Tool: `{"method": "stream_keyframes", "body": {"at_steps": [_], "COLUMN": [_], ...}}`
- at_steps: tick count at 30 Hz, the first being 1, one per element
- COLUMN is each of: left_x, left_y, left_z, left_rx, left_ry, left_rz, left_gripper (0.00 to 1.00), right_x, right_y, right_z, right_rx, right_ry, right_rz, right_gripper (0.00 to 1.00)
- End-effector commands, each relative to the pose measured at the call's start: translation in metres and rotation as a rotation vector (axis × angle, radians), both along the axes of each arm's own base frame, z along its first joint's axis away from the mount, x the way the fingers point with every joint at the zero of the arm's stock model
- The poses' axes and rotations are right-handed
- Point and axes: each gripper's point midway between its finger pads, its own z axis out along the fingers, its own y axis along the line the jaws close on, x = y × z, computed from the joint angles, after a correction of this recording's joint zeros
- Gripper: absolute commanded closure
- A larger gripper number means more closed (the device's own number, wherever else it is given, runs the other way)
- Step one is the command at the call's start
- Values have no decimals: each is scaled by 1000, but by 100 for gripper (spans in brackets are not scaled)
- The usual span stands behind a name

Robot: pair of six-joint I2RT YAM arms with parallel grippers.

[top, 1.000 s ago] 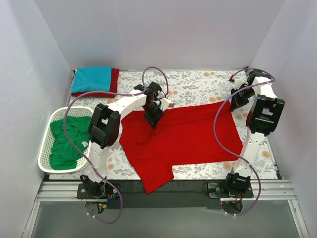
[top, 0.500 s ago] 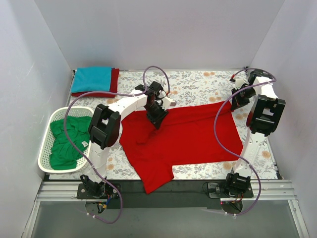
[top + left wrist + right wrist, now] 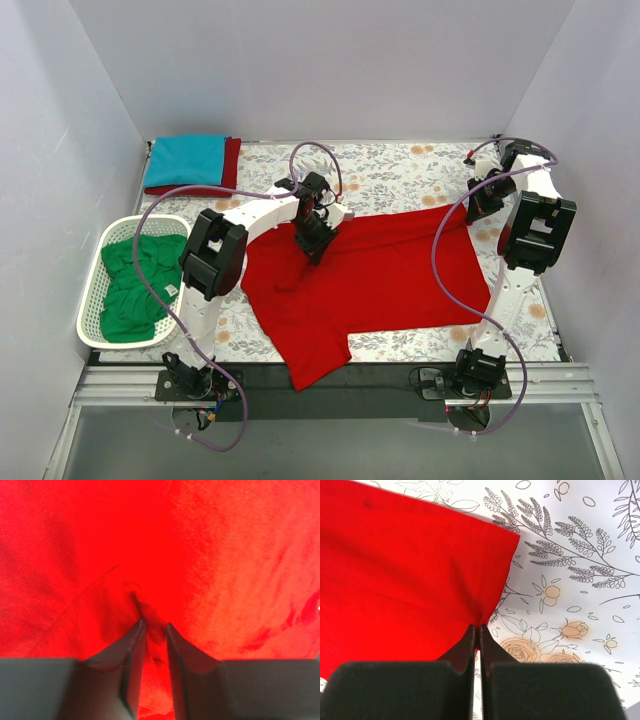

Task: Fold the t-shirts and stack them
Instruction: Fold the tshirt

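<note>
A bright red t-shirt [image 3: 370,275] lies spread across the middle of the table. My left gripper [image 3: 313,243] is closing on a fold of this shirt [image 3: 150,615] near its upper left part. My right gripper [image 3: 478,203] is shut on the shirt's far right edge [image 3: 479,615] near a corner, over the flowered cloth. A teal blue shirt [image 3: 185,158] lies folded on a darker red one [image 3: 231,160] at the back left. A green shirt [image 3: 135,285] lies crumpled in the basket.
A white lattice basket [image 3: 92,310] stands at the left edge. The table has a flowered cover [image 3: 390,175]. Grey walls close in the back and both sides. A black rail [image 3: 380,378] runs along the near edge.
My left gripper has moved down slightly at the red cloth. The right arm has hardly moved.
</note>
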Motion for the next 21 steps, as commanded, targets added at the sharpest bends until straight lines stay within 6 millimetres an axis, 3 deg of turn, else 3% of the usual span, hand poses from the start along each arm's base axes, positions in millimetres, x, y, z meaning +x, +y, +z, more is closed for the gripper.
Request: {"method": "stream_keyframes", "body": {"at_steps": [1, 6, 13, 21], "left_x": [4, 2, 9, 5], "left_y": [0, -2, 5, 27], "left_z": [-3, 4, 40, 51], "left_rx": [2, -15, -48, -27], "left_ry": [-27, -19, -33, -37], "left_rz": [-10, -20, -9, -14], "left_gripper": [80, 100, 100, 100], "right_x": [5, 4, 2, -6], "right_y": [-2, -3, -3, -5], "right_z": [23, 24, 33, 32], "right_rx": [-4, -8, -15, -35], "right_ry": [-44, -45, -53, -30], "right_rz": [-5, -4, 4, 10], "right_gripper": [99, 99, 99, 99]}}
